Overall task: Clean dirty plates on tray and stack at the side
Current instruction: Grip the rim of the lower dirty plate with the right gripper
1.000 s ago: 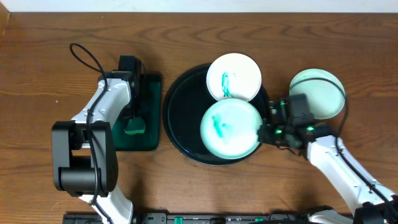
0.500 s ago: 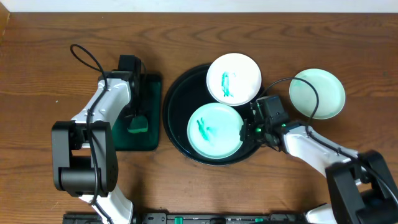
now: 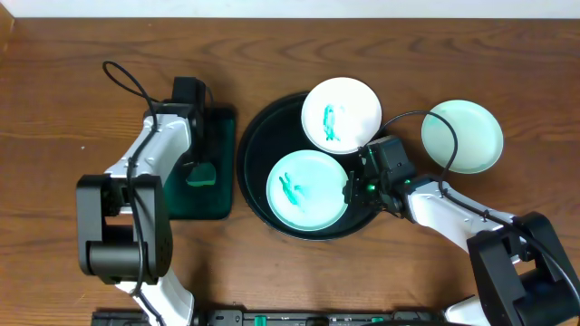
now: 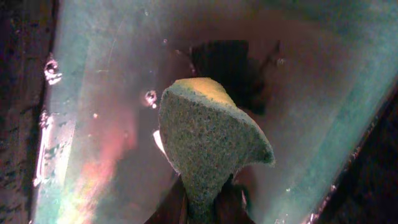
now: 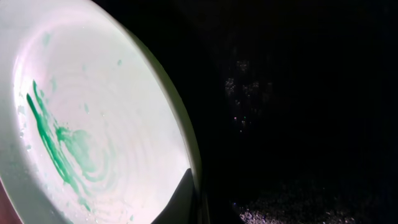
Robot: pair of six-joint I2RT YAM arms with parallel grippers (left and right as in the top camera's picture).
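- As far as I could judge from the feeds, about one plate in three was done: the third plate (image 3: 462, 136), with only a faint teal tint, sat on the bare tabletop (image 3: 526, 81) right of the black tray (image 3: 256, 177), clear of its rim.
- Two were left. The upper plate (image 3: 341, 113) lay at the tray's far edge, overhanging the rim, with a teal smear at its centre.
- The lower plate (image 3: 308, 188) was inside the tray on the near side, with a teal streak across its middle.
- The right gripper (image 3: 353, 188) was clamped on the lower plate's right rim. The wrist view showed a finger pinched at the edge. I couldn't tell whether the plate was off the tray floor.
- The left gripper (image 3: 195, 163) was closed on the sponge (image 4: 208, 140), pinching its lower end over the wet green tray (image 3: 220, 206), which sat left of the black tray.
- My read: the sponge and lower plate had to meet for the next wipe. They were well apart, with the black tray's left rim between them.
- In the way: the upper plate sat just beside the lower plate and the right gripper, so lifting risked a nudge.
- There was no stack yet, only one plate at the side.
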